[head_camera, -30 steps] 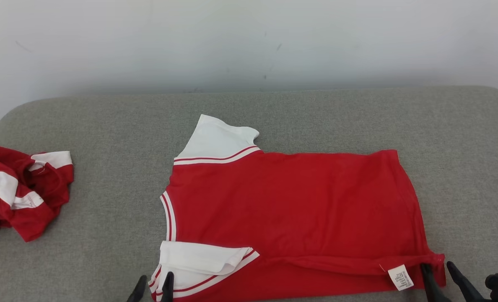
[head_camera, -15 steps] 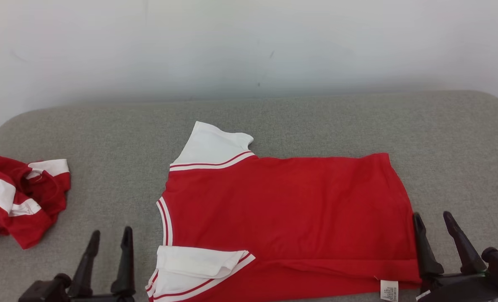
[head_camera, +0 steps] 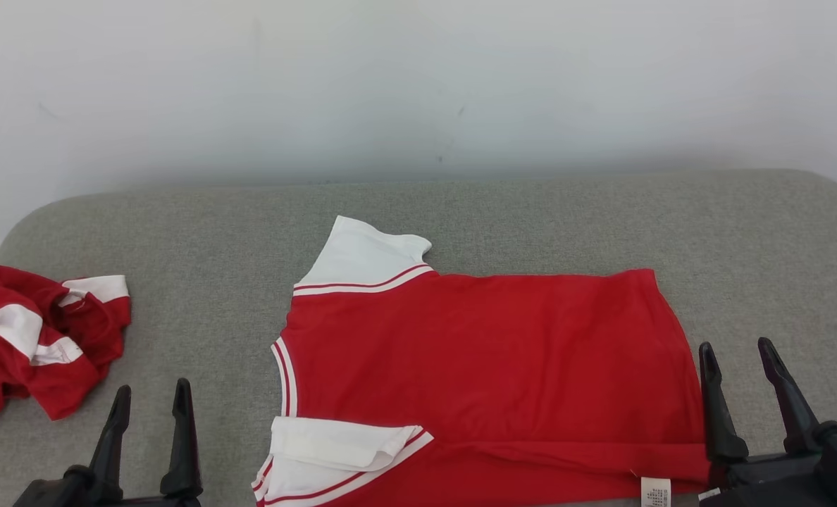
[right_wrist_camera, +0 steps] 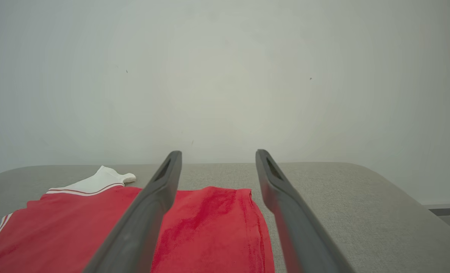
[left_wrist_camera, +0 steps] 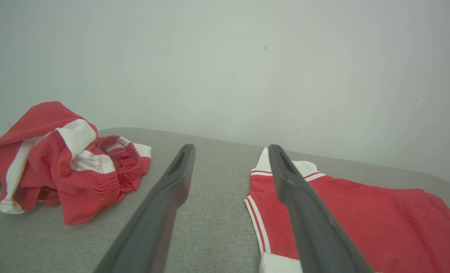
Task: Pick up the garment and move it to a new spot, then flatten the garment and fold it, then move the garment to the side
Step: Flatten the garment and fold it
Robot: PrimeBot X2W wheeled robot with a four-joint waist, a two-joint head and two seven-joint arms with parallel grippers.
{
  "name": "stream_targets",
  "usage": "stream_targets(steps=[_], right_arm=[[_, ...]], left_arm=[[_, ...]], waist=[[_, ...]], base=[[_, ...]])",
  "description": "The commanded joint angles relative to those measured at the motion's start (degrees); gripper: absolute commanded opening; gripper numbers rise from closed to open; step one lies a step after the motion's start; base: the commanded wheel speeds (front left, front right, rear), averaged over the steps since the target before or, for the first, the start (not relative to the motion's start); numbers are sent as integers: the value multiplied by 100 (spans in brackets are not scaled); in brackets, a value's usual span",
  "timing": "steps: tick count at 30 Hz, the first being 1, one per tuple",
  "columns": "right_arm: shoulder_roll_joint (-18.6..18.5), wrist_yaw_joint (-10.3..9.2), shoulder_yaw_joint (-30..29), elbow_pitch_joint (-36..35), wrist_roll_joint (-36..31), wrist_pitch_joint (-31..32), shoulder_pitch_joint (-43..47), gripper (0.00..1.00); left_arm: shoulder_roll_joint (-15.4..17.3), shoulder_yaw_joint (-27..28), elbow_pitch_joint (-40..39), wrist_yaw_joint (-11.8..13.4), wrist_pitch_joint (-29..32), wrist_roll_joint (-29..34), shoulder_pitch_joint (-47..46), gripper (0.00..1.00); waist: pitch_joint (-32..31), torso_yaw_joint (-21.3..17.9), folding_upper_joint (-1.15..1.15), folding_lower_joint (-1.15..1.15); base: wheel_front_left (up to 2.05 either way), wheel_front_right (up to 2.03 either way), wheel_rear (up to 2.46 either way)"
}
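The garment [head_camera: 482, 359] is a red T-shirt with white sleeves, lying flat on the grey padded surface [head_camera: 531, 211], collar to the left, hem to the right. Its near long edge is folded over, and the near sleeve [head_camera: 334, 447] lies doubled on top; a white label [head_camera: 656, 491] sticks out at the near hem. My left gripper [head_camera: 151, 394] stands open to the left of the shirt, clear of it. At the hem's right side my right gripper [head_camera: 738, 351] is open too, holding nothing. The garment [left_wrist_camera: 361, 212] also shows in the left wrist view, and the garment [right_wrist_camera: 210, 223] in the right wrist view.
A second red-and-white garment [head_camera: 31, 341] lies crumpled at the surface's left edge, and that crumpled garment [left_wrist_camera: 66, 163] shows in the left wrist view too. A pale wall [head_camera: 418, 84] rises right behind the surface. Bare grey cushion lies beyond the shirt and to its right.
Both grippers have let go of the shirt's near edge and risen, the left also moving left. The near edge now lies folded over. The camera has shifted slightly.
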Motion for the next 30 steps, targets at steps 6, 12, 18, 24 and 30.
stream_targets(steps=[6,12,18,24,30], right_arm=[[210,-17,-172,-82,-226,-36,442,100],[269,-17,-19,146,-320,-37,601,100],[314,-17,53,235,-405,-38,593,100],[332,-16,107,306,-445,-39,501,100],[217,-17,127,383,-426,-22,-62,100]], left_arm=[[-60,42,165,-41,-2,67,136,100],[-113,-56,415,-124,-2,106,167,100],[-152,-87,550,-155,-2,225,166,100],[-156,-17,580,-195,-2,264,115,100],[43,-108,608,-266,9,313,-431,100]], waist=[[-99,112,0,0],[-115,145,0,0],[-121,164,0,0],[-83,127,0,0],[156,6,0,0]], base=[[0,0,0],[0,0,0],[0,0,0],[0,0,0],[0,0,0]])
